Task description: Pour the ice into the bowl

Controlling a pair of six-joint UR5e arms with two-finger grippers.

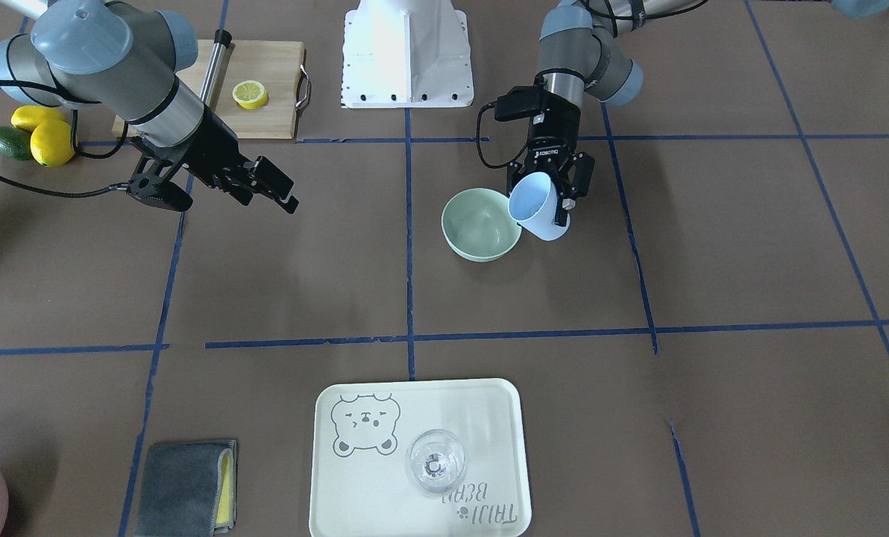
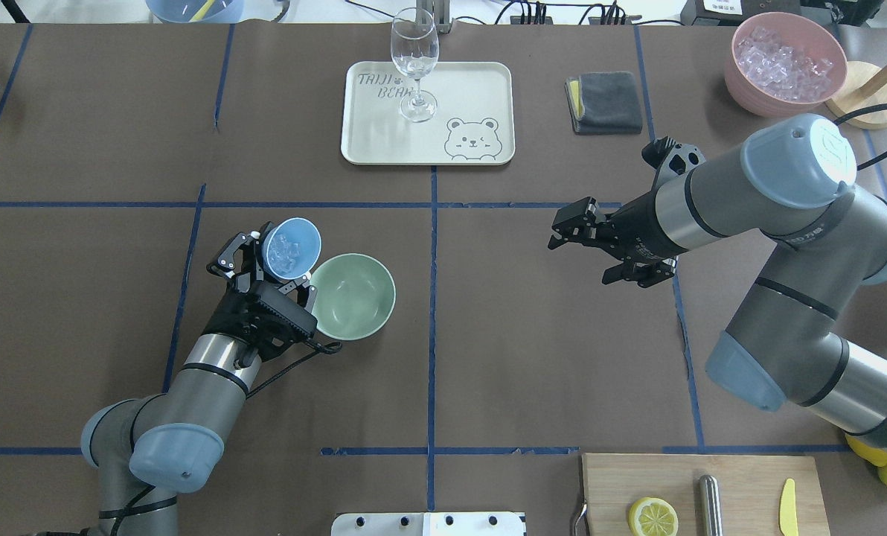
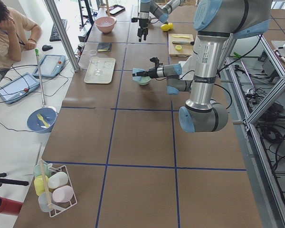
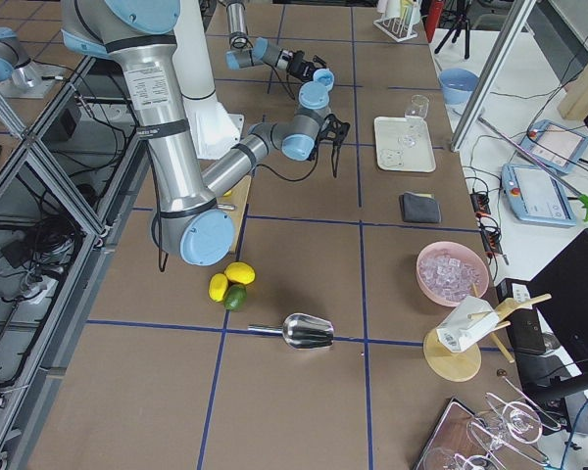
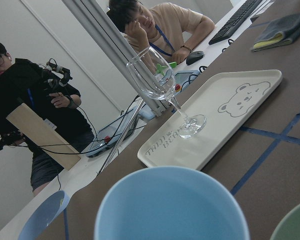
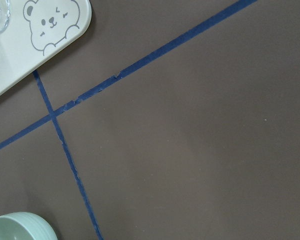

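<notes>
My left gripper [image 2: 271, 260] is shut on a light blue cup [image 2: 291, 248], held tilted above the table, its mouth beside the rim of the mint-green bowl [image 2: 353, 295]. Several clear ice cubes [image 2: 283, 251] lie inside the cup. The bowl looks empty in the overhead view and in the front view [image 1: 482, 224]. The left wrist view shows the cup's rim [image 5: 170, 205] and the bowl's edge [image 5: 296, 225]. My right gripper [image 2: 566, 225] is open and empty, hovering over bare table to the right of the bowl; its wrist view shows the bowl's rim [image 6: 20, 227].
A cream bear tray [image 2: 481, 97] with a wine glass [image 2: 415, 63] stands at the far middle. A grey cloth [image 2: 603, 102] and a pink container of ice [image 2: 786, 59] are at the far right. A cutting board [image 2: 741, 476] with a lemon half [image 2: 652, 516] lies near the robot's base.
</notes>
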